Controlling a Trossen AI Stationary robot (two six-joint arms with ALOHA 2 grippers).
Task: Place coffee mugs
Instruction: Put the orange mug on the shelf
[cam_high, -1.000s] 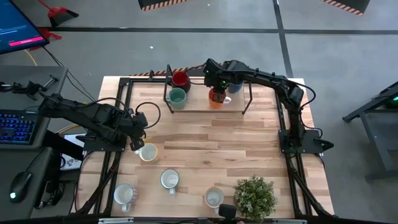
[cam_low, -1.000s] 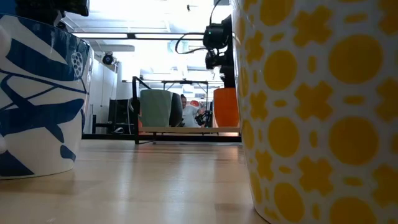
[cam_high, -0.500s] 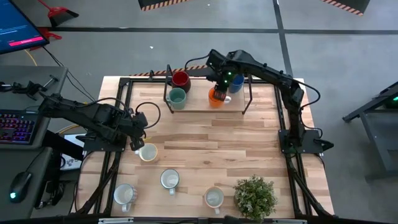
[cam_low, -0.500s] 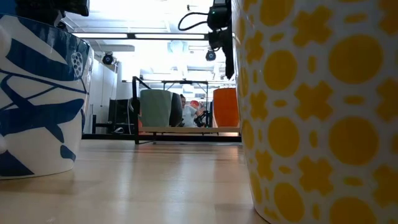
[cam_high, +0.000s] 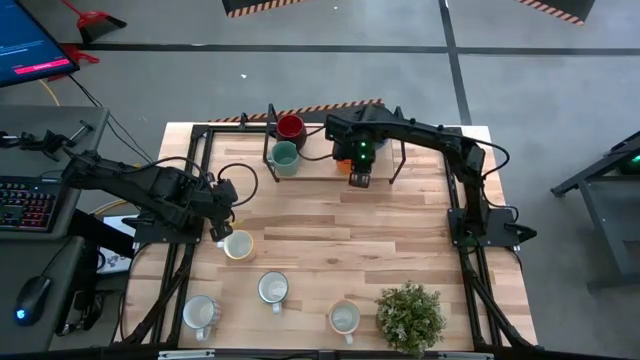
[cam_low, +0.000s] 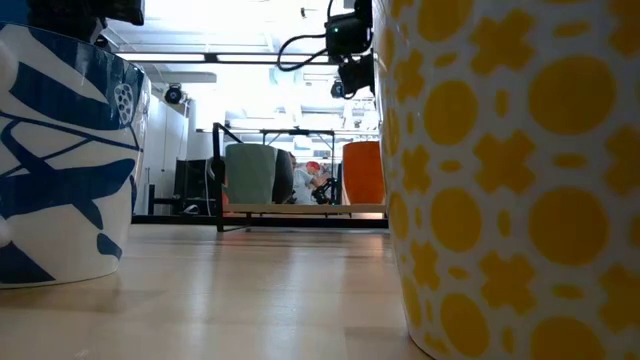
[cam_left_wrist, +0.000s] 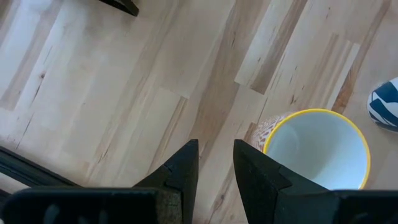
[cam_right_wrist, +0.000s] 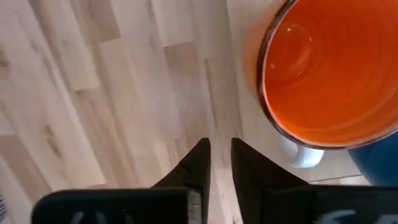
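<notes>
While right gripper (cam_right_wrist: 215, 163) jaws sit nearly closed w/ nothing between, glossy round orange mug (cam_right_wrist: 336, 74) rests beside.

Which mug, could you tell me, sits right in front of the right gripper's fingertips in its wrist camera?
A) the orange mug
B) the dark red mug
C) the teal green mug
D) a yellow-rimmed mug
A: the right wrist view shows the orange mug, empty inside, just beyond the right gripper, whose fingers are nearly closed and hold nothing.

Even, bright light falls on the pale wooden counter (cam_high: 330, 220) from above, with soft shadows. In the low view, ceiling lamps glare white, and the near yellow-patterned ceramic mug (cam_low: 510, 180) is blurred.
</notes>
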